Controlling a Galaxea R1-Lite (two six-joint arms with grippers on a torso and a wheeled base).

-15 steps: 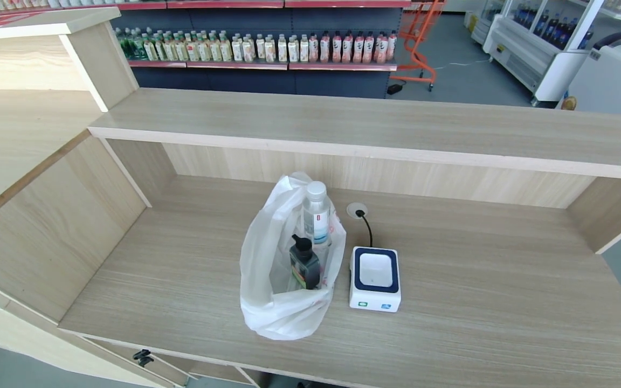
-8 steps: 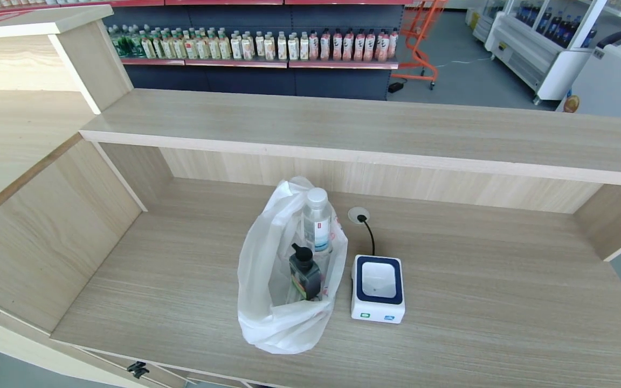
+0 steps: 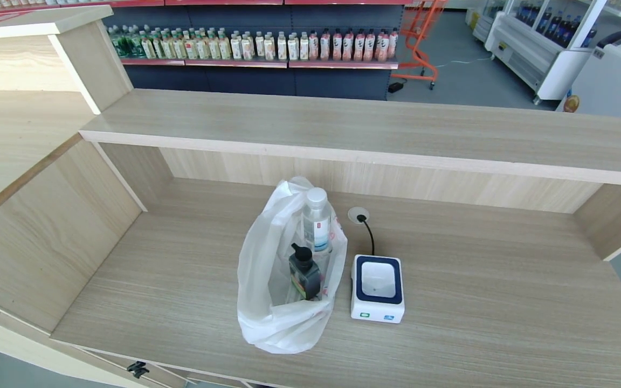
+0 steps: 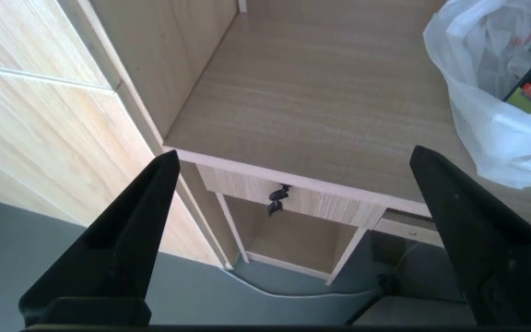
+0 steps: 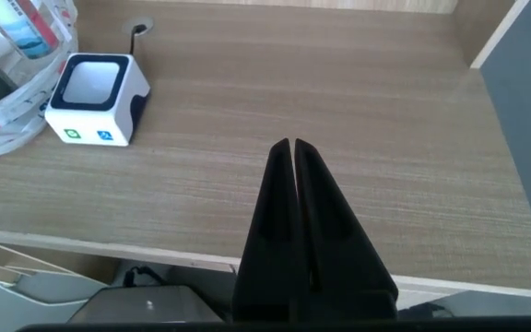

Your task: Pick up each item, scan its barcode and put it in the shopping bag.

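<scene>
A white plastic shopping bag (image 3: pixel 283 291) stands open on the wooden counter (image 3: pixel 477 302). Inside it stand a clear bottle with a white cap (image 3: pixel 316 220) and a dark bottle with a black cap (image 3: pixel 304 271). Right beside the bag sits the white and blue barcode scanner (image 3: pixel 377 288), its cable running to a hole in the counter. My left gripper (image 4: pixel 293 161) hangs open off the counter's near left corner, with the bag (image 4: pixel 501 88) off to one side. My right gripper (image 5: pixel 292 148) is shut with nothing in it, above the counter's near right part, the scanner (image 5: pixel 97 98) and bag (image 5: pixel 17 55) farther off.
A raised ledge (image 3: pixel 364 129) runs along the back of the counter, and wooden side walls (image 3: pixel 52 231) close both ends. A drawer with a key (image 4: pixel 277 195) sits under the counter's front edge. Store shelves of bottles (image 3: pixel 251 46) and fridges stand behind.
The head camera shifted a little between the oldest frame and half a second ago, then held still. The bag, bottles and scanner have not moved.
</scene>
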